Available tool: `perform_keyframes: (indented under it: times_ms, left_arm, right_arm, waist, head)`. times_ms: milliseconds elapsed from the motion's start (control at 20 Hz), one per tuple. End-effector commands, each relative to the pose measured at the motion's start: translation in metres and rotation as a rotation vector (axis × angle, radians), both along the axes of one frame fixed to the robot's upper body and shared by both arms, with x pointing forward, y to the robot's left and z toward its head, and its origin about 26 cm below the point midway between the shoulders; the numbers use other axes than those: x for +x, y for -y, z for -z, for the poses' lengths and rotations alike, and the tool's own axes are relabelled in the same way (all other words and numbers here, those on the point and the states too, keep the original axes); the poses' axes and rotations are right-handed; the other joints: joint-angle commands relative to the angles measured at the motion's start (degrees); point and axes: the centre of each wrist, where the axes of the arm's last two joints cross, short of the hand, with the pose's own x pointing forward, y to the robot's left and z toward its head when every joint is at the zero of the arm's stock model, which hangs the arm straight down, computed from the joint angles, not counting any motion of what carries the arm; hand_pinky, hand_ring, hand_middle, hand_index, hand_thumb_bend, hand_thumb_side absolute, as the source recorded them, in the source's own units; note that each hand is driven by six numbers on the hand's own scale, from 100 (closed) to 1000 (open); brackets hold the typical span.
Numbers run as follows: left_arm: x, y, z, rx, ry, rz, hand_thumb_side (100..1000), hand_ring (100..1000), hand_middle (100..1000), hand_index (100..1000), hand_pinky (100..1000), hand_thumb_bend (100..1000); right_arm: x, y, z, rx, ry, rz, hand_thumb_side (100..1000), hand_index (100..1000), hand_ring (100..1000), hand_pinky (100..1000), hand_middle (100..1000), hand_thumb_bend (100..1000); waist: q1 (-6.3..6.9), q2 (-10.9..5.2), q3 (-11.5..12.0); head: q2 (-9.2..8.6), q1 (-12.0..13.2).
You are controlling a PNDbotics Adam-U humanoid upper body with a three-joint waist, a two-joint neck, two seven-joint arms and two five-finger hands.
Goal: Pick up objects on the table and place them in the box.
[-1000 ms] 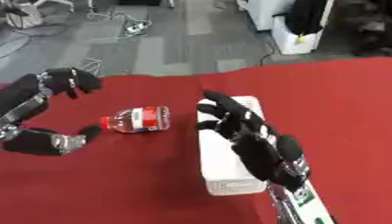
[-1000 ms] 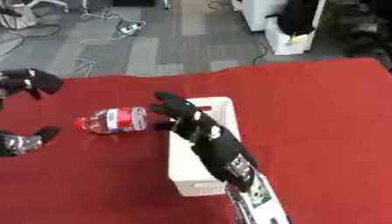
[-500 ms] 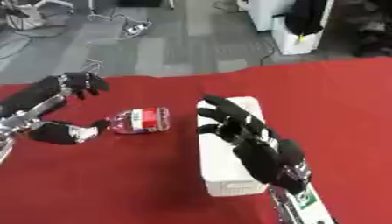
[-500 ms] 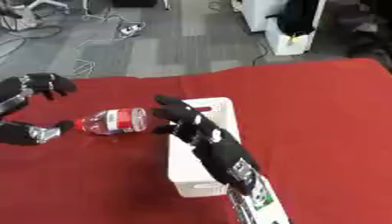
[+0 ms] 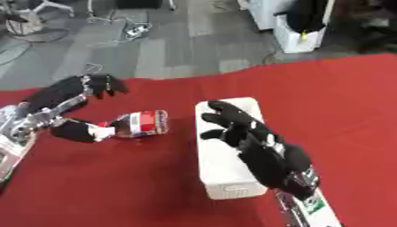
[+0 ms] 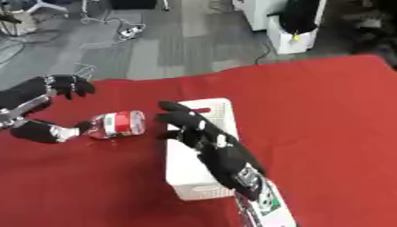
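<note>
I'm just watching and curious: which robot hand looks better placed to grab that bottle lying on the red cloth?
The left robot hand, most likely. It is open around the bottle's cap end, thumb near the cap. The right robot hand hangs open over the white box, away from the bottle.
</note>
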Motion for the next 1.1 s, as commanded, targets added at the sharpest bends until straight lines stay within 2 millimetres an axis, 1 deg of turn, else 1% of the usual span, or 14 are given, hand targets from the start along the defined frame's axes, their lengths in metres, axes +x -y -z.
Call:
perform_keyframes:
  times_ms: [50, 250, 450, 500, 550, 600, 900, 1000, 1100]
  left_arm:
    - [0.003, 0.001, -0.012, 0.018, 0.035, 0.007, 603, 711, 776, 859, 571, 290]
    - [0.005, 0.004, -0.012, 0.016, 0.038, 0.012, 608, 712, 776, 859, 572, 286]
    - [0.006, 0.003, -0.014, 0.027, 0.040, 0.002, 626, 718, 781, 866, 579, 292]
    - [0.006, 0.002, -0.015, 0.035, 0.038, -0.003, 653, 730, 792, 879, 594, 304]
    - [0.007, 0.002, -0.015, 0.050, 0.034, -0.008, 650, 728, 790, 877, 591, 302]
    - [0.008, 0.001, -0.016, 0.064, 0.029, -0.013, 685, 743, 803, 893, 612, 315]
    - [0.015, -0.006, -0.013, 0.117, 0.001, -0.047, 725, 769, 815, 908, 656, 342]
    - [0.017, -0.007, -0.012, 0.127, 0.000, -0.050, 733, 780, 819, 913, 677, 356]
    - [0.019, -0.006, -0.013, 0.139, 0.005, -0.047, 737, 782, 820, 915, 679, 363]
  right_arm:
    - [-0.001, -0.001, -0.006, -0.007, 0.023, -0.014, 1000, 939, 960, 852, 996, 489]
    - [-0.001, 0.001, -0.006, -0.012, 0.021, -0.014, 1000, 936, 960, 853, 996, 484]
    - [-0.002, 0.002, -0.007, -0.013, 0.019, -0.013, 1000, 935, 960, 853, 996, 479]
    - [-0.002, 0.003, -0.007, -0.014, 0.019, -0.013, 1000, 934, 960, 854, 997, 477]
    - [-0.002, 0.003, -0.007, -0.015, 0.019, -0.013, 1000, 935, 960, 853, 996, 478]
    - [-0.002, 0.003, -0.007, -0.016, 0.019, -0.014, 1000, 933, 961, 854, 997, 479]
    - [-0.002, 0.002, -0.007, -0.023, 0.019, -0.025, 1000, 933, 962, 856, 998, 480]
    - [-0.002, 0.003, -0.007, -0.026, 0.020, -0.026, 1000, 932, 963, 856, 998, 479]
    - [-0.002, 0.003, -0.008, -0.028, 0.021, -0.028, 1000, 931, 963, 856, 998, 478]
  waist:
    - [0.17, -0.67, -0.12]
    - [0.61, -0.53, -0.33]
    - [0.85, -0.44, -0.49]
    - [0.89, -0.41, -0.53]
    - [0.93, -0.38, -0.58]
    - [0.96, -0.35, -0.63]
    - [1.14, -0.17, -1.07]
    - [1.20, -0.08, -1.24]
    - [1.29, 0.02, -1.39]
  head:
    - [-0.78, 0.78]
    - [-0.83, 0.99]
    - [-0.85, 1.06]
    - [-0.86, 1.09]
    - [-0.87, 1.16]
    - [-0.87, 1.24]
    - [-0.92, 1.72]
    - [-0.94, 1.82]
    - [-0.95, 1.92]
